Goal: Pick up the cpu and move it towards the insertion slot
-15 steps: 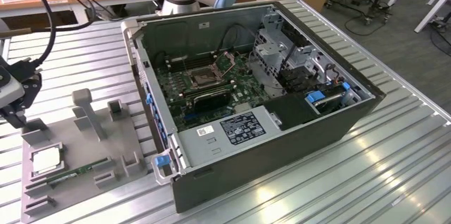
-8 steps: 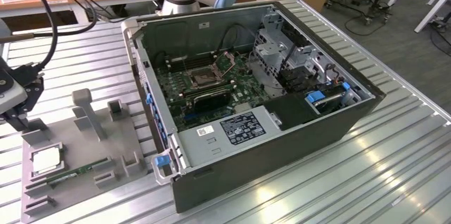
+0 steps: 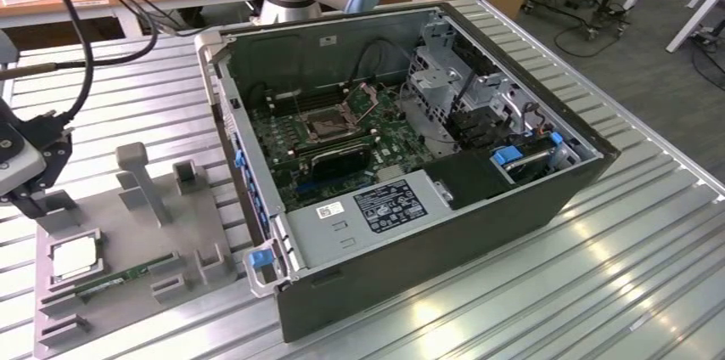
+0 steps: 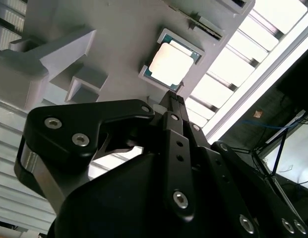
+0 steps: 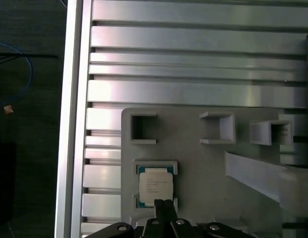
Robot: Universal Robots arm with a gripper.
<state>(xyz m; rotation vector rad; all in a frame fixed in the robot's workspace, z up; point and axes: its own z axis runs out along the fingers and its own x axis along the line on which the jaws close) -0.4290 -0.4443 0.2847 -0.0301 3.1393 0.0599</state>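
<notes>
Ok, black gripper (image 4: 172,94) empty, fingers pressed together, tips just over one edge of the flat square silver-topped cpu (image 5: 154,187); it lies in its nest by the grey fixture plate's (image 3: 125,233) edge at the exterior view's left, silver-framed square insertion slot (image 3: 328,125) well apart

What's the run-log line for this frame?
claw: near cpu edge | cpu: seated in grey fixture, unlifted | insertion slot: inside open case
</notes>
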